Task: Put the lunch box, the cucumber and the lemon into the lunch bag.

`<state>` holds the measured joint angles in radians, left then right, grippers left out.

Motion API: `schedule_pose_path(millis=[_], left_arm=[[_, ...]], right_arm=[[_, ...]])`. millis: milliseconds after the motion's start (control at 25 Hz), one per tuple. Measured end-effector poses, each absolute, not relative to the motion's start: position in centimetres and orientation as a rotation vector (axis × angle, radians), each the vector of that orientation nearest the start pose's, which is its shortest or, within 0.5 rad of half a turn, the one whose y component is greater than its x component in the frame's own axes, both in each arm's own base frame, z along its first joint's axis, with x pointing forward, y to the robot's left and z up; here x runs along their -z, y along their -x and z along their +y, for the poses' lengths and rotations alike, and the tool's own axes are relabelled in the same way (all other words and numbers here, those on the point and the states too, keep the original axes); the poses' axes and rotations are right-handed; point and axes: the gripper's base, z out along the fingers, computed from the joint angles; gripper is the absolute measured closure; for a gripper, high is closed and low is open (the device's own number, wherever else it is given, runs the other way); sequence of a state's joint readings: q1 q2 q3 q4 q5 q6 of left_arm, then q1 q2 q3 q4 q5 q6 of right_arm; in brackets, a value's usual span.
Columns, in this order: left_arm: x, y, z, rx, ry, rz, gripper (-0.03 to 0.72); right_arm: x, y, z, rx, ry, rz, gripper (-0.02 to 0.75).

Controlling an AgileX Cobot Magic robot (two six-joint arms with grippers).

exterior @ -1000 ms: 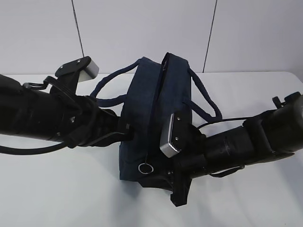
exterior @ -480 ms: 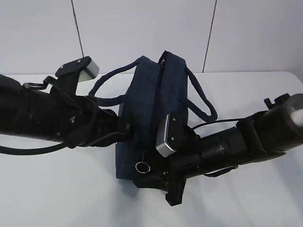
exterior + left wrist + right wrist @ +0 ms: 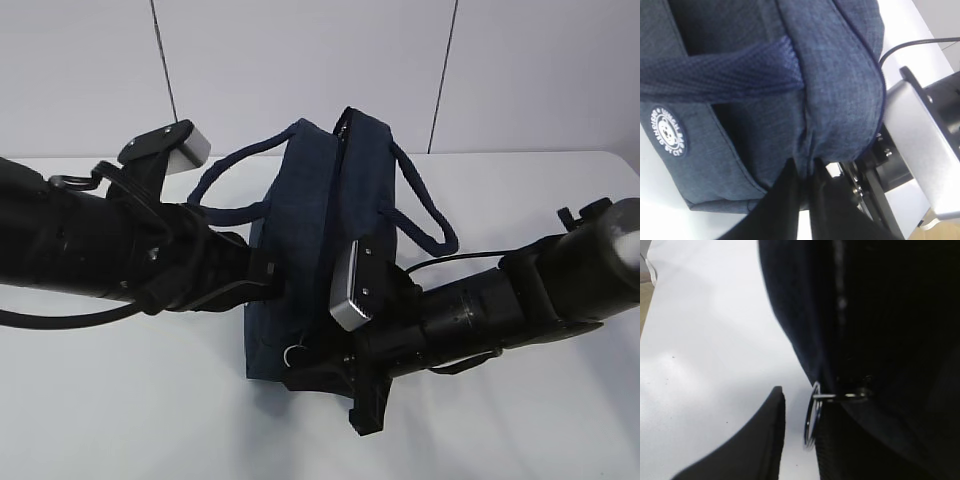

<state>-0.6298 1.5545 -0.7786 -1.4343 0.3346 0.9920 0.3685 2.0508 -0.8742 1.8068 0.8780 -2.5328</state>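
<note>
White table [image 3: 120,410], navy lunch bag [image 3: 305,215] with unreadable round logo patch [image 3: 669,132]; left end effector [image 3: 804,182] clenched on fabric, right end effector [image 3: 799,420] state unclear.

lunch bag [image 3: 320,240] hemmed by both arms, table [image 3: 120,400] open around

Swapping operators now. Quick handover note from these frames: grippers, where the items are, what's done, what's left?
Left gripper: shut, pinching a fold of the lunch bag at its near end.
Right gripper: at the zipper's metal ring, one finger either side; a firm grip can't be confirmed.
Lunch bag stands on the white table.
Lunch box, cucumber and lemon: not visible in any view; can't tell whether they are inside.
Left: likely working the zipper; confirm the contents first.
</note>
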Motion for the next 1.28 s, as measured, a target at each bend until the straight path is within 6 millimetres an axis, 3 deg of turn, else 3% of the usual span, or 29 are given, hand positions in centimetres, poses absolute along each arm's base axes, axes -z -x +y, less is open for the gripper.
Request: schedule_pose_path(millis=[1280], left_arm=[[-20.59, -22.9, -20.4, 0.901, -0.421, 2.403, 0.684]], right_arm=[[-10.12, -29.52, 18.57, -0.926, 1.278, 1.794, 0.614]])
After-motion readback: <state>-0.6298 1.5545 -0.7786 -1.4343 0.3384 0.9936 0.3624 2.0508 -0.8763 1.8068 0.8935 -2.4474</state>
